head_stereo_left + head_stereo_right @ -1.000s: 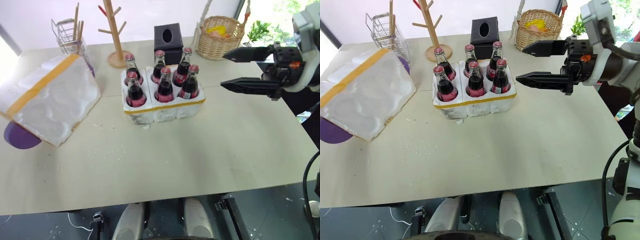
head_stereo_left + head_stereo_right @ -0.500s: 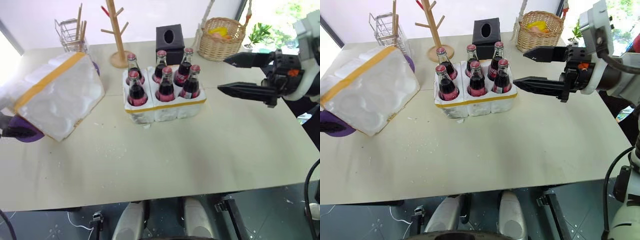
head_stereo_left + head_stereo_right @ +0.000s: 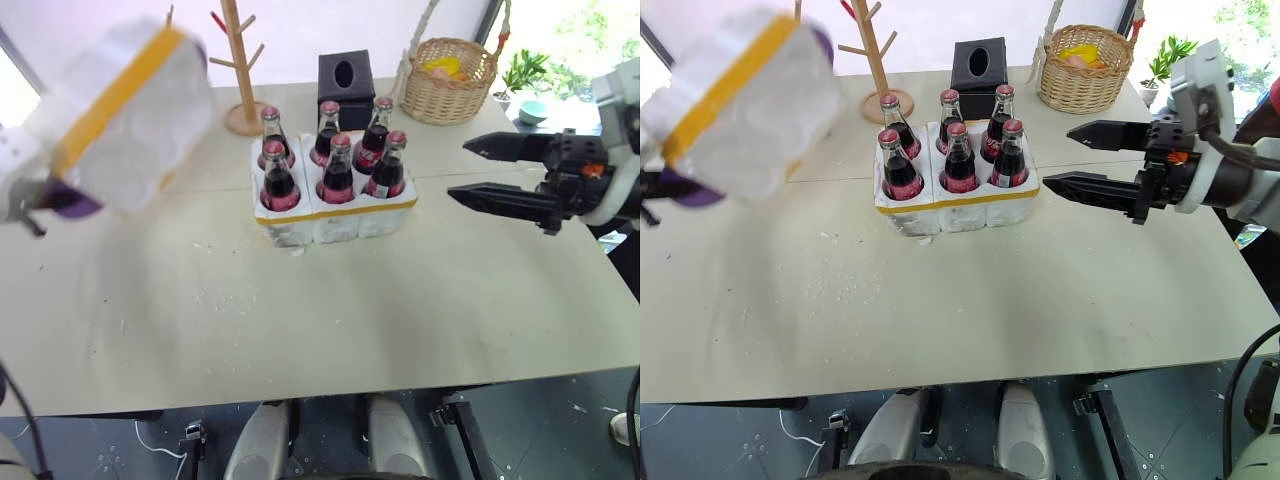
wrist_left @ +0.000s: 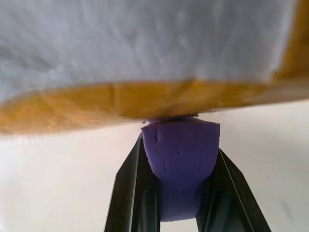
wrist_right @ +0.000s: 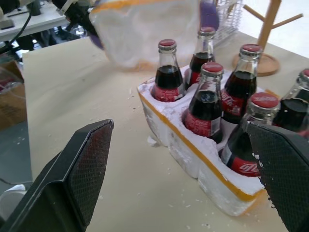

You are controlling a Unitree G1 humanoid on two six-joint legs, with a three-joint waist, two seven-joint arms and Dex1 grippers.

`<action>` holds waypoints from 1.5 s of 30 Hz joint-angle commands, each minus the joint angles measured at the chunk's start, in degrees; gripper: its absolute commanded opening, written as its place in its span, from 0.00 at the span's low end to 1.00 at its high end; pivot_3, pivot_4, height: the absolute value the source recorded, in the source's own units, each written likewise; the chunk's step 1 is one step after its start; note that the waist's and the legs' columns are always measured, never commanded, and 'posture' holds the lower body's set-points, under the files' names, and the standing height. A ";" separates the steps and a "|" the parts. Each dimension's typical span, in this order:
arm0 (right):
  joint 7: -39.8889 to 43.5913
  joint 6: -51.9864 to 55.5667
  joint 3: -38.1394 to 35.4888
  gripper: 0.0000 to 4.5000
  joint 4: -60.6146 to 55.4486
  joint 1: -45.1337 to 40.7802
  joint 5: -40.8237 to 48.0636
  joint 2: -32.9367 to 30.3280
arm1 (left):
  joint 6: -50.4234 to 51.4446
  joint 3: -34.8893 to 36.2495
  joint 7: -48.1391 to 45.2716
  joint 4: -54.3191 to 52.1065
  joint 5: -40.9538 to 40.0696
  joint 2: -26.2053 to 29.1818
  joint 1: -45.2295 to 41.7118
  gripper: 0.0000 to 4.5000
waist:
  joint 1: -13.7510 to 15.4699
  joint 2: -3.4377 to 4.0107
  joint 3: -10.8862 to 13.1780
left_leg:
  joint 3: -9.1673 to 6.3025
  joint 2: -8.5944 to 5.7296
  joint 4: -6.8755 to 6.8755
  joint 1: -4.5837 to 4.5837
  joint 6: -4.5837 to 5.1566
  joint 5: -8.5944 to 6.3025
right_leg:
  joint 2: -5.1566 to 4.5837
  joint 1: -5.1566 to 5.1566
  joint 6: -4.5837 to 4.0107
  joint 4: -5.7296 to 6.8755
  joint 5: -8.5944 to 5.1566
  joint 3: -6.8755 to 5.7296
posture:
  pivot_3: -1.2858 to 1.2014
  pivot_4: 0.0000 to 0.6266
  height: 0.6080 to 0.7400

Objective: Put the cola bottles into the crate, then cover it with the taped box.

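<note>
One crumb-strewn beige table [image 3: 400, 300]

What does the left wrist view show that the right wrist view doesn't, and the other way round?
Left wrist: the left gripper shut on a purple handle under the taped box.
Right wrist: the open right gripper, six cola bottles standing in the crate, the mug tree and the table.
Both: the taped box with its yellow tape, lifted off the table.
</note>
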 commanded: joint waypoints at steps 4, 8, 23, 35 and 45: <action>-3.31 1.44 -4.42 1.00 -2.65 1.78 3.55 -0.73 | -2.08 2.49 13.50 -22.05 -0.71 -6.80 -3.18 0.06 | -0.22 0.00 0.00 | 0.03 -0.01 -0.01 0.01 0.00 0.00 | -0.01 0.00 0.03 0.02 0.03 0.01 | 0.52 0.24 0.95; -5.08 1.64 -5.46 1.00 -3.23 3.38 4.39 -0.39 | 0.28 -1.42 16.27 -30.41 1.24 -11.68 -4.16 0.06 | -0.34 0.00 0.00 | 0.08 -0.01 -0.03 0.06 0.00 0.00 | 0.01 0.01 0.03 0.04 0.03 0.03 | 0.52 0.24 0.95; -13.07 2.92 -11.14 1.00 -6.01 10.28 9.97 -0.27 | -18.40 -15.26 29.59 -36.22 29.56 -10.44 -1.03 0.06 | -0.09 -0.01 0.00 | 0.06 -0.01 0.02 0.17 0.01 0.01 | 0.03 0.24 0.03 -0.06 0.03 0.02 | 0.52 0.24 0.95; -12.74 0.23 -9.58 1.00 -6.15 12.43 8.35 -0.57 | -18.48 -16.37 29.59 -43.84 35.96 -14.09 9.98 0.61 | -0.09 -0.01 0.00 | 0.06 -0.01 0.03 0.21 0.02 0.01 | 0.04 0.27 0.03 -0.03 0.03 0.02 | 0.52 0.24 0.95; -13.29 -1.92 -8.86 1.00 -7.62 18.81 5.93 1.92 | -11.42 -3.35 25.12 -49.49 19.14 -16.04 19.88 0.98 | -0.18 -0.02 -0.01 | 0.01 0.00 -0.05 0.26 0.03 0.00 | 0.03 0.28 0.03 -0.05 0.03 0.02 | 0.52 0.24 0.95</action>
